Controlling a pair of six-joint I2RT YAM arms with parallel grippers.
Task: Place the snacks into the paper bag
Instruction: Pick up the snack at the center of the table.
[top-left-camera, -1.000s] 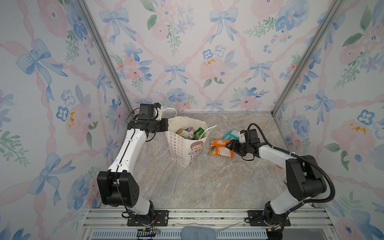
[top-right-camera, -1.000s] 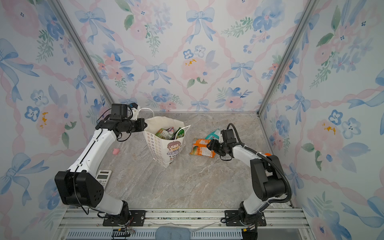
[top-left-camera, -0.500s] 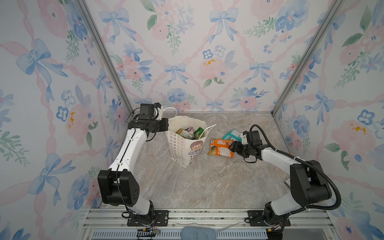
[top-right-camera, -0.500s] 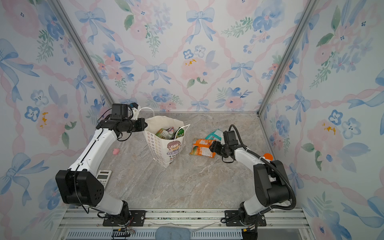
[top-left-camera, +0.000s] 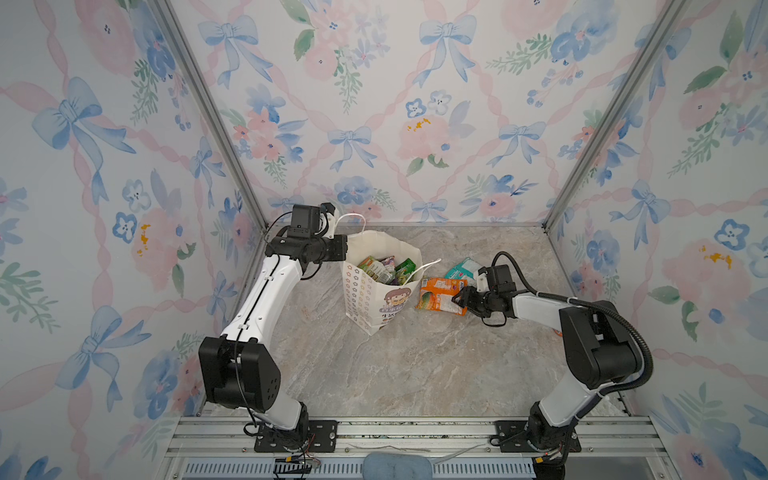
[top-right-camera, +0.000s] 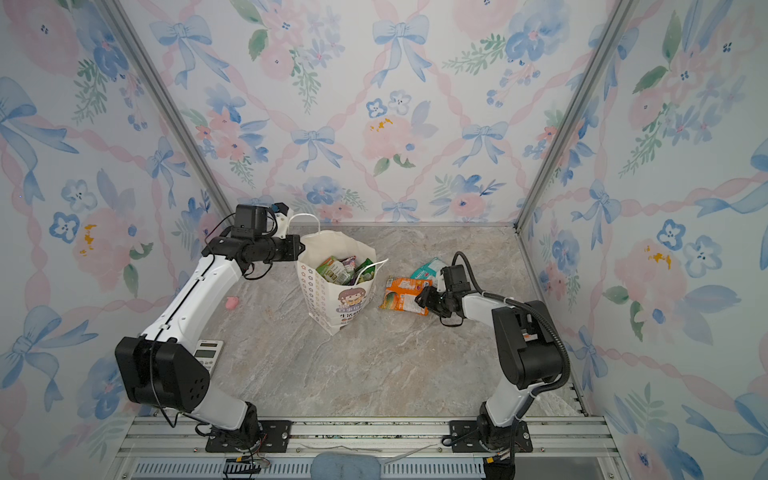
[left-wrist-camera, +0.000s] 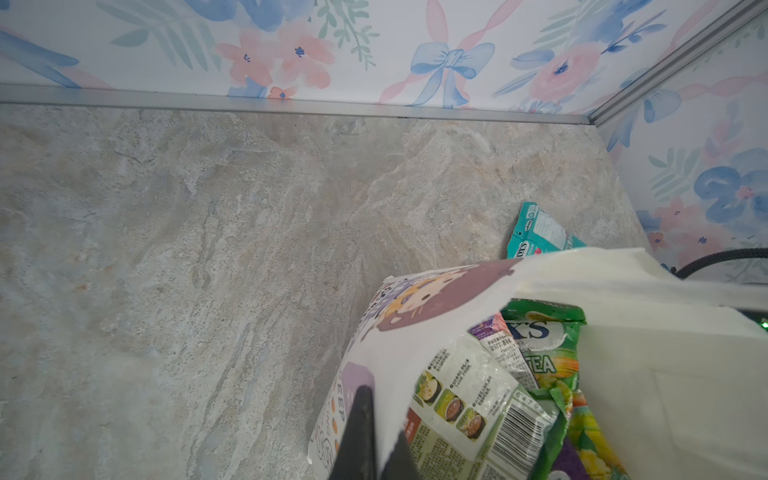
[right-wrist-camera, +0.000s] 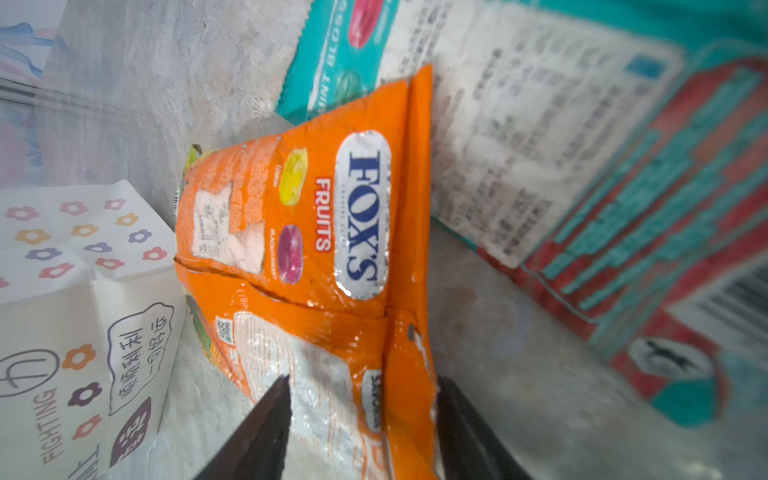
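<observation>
The cream paper bag stands upright at the back left, with several snacks inside. My left gripper is shut on the bag's rim, one finger outside and one inside. An orange FOX'S snack lies on the table right of the bag. My right gripper straddles its near end; both fingers touch its edges and the pouch buckles between them. A teal snack lies just behind the orange one.
A small pink object and a calculator lie on the table by the left arm. Flowered walls close the stone table in on three sides. The bag's flower-patterned side stands close to the orange pouch.
The right gripper's jaws have narrowed onto the orange pouch, and its arm has shifted slightly to the left. The left arm and the bag have shifted slightly to the right.
</observation>
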